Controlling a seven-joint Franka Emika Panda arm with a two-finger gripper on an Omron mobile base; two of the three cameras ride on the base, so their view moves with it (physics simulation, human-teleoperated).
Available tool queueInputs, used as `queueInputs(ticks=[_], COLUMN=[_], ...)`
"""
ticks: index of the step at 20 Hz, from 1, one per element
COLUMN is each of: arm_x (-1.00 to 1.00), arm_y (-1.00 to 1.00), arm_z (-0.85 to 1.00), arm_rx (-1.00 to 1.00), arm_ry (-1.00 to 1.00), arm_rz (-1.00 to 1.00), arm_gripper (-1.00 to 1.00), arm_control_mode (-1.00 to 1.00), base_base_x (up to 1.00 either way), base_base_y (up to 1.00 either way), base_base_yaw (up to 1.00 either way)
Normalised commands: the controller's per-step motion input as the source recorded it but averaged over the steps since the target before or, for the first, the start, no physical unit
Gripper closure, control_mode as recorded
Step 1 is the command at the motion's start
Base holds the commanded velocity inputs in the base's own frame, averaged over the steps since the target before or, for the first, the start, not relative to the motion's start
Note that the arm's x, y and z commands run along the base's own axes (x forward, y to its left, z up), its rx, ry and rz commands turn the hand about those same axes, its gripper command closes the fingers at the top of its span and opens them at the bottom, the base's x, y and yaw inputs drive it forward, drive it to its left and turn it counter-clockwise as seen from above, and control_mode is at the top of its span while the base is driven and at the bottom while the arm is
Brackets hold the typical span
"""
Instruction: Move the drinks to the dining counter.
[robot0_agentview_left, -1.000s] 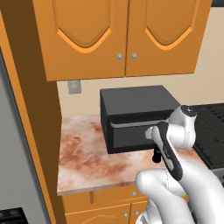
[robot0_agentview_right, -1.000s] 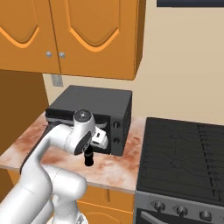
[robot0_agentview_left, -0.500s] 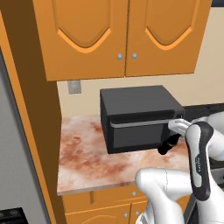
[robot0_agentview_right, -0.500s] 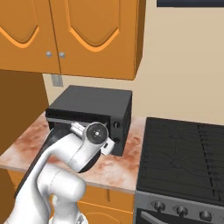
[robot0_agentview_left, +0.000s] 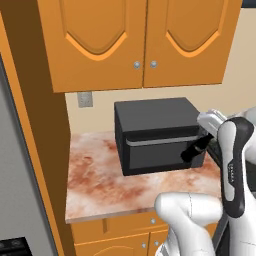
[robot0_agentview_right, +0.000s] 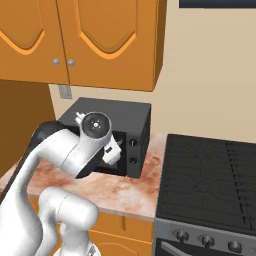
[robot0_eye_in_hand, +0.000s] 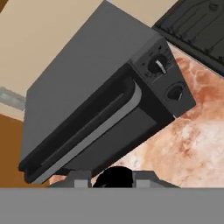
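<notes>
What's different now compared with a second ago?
The arm has swung to the robot's right across the black toaster oven; its gripper, shut around a dark bottle, now hangs before the oven's right end. Oven, marbled worktop, orange cabinets and stove stayed put.

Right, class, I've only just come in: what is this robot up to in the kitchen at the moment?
The white arm's end effector holds a dark bottle in front of a black toaster oven, whose door is closed. The oven sits on a marbled worktop under orange wall cabinets, beside a black stove. A drink has been picked up, so the move to the dining counter has begun.
</notes>
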Motion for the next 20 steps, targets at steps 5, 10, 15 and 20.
queueInputs(ticks=[5, 10, 15, 20], arm_x=[-0.29, -0.34, -0.41, -0.41], arm_y=[-0.09, 0.0, 0.07, 0.11], arm_z=[0.74, 0.63, 0.3, 0.06], arm_rx=[0.0, -0.06, -0.21, -0.17], arm_ry=[0.59, 0.51, 0.16, -0.02], arm_rz=[-0.34, -0.32, -0.03, 0.15], arm_gripper=[1.0, 1.0, 1.0, 1.0], arm_control_mode=[-1.0, -1.0, -1.0, -1.0], base_base_x=[0.0, 0.0, 0.0, 0.0], base_base_y=[0.0, 0.0, 0.0, 0.0], base_base_yaw=[0.0, 0.0, 0.0, 0.0])
